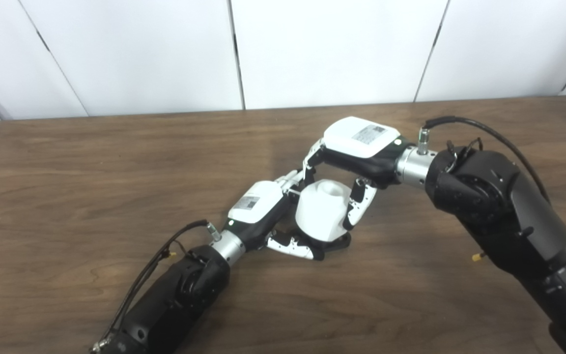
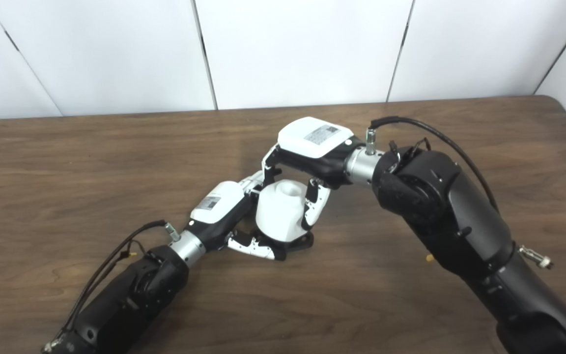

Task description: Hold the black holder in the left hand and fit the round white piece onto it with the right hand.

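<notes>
The right robot hand (image 1: 356,157) is reaching in from above and clamping the round white piece (image 1: 321,210), one of its fingers (image 1: 356,206) pressing down the piece's right side. The left robot hand (image 1: 263,211) is closing around the black holder (image 1: 338,243) (only a dark edge is showing beneath the white piece), its fingers curling under at the front. The white piece is sitting directly on the holder, both near the middle of the brown wooden table (image 1: 91,187).
</notes>
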Available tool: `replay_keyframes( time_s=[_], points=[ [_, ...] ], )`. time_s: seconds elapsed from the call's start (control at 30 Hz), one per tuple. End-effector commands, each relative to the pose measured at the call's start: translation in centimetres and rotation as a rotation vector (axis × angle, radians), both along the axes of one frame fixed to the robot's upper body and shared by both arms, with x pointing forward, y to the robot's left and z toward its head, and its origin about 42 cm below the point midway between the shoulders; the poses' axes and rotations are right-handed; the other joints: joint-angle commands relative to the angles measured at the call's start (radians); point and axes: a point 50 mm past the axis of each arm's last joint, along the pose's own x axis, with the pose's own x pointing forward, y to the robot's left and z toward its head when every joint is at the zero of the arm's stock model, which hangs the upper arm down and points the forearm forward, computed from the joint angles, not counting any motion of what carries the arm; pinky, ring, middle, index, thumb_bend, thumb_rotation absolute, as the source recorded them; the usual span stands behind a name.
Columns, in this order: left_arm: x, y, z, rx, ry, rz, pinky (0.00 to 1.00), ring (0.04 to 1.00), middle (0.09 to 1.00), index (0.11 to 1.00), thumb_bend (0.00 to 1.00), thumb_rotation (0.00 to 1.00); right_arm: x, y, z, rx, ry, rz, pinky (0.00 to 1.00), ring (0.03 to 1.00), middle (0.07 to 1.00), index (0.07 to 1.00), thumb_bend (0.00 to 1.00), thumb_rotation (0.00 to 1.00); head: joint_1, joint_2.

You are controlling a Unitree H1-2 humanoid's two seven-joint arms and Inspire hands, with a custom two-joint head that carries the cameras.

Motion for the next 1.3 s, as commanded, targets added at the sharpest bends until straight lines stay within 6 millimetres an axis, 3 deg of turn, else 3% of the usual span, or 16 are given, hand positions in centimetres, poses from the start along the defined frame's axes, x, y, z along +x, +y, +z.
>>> replay_keyframes(
  time_s=[0.0,0.67,1.27],
  points=[
    [-2.2,0.5,-4.1,0.183,0.168,-0.029,0.96,1.0,0.995,0.489,0.52,0.06,0.0,-0.5,1.0,-0.01,-0.025,0.019,0.79,0.817,0.721,0.479,0.53,0.14,0.001,0.001],
    [-2.4,0.3,-3.6,0.197,0.181,-0.022,0.96,1.0,0.993,0.49,0.52,0.07,-1.0,1.3,-0.8,0.008,0.003,0.06,0.84,0.809,0.721,0.479,0.53,0.14,0.011,0.016],
    [-2.6,0.6,-3.4,0.186,0.193,-0.015,0.96,1.0,0.993,0.489,0.52,0.07,-1.1,0.4,-2.1,-0.006,0.002,0.072,0.84,0.804,0.703,0.48,0.53,0.14,0.017,0.024]
  ],
)
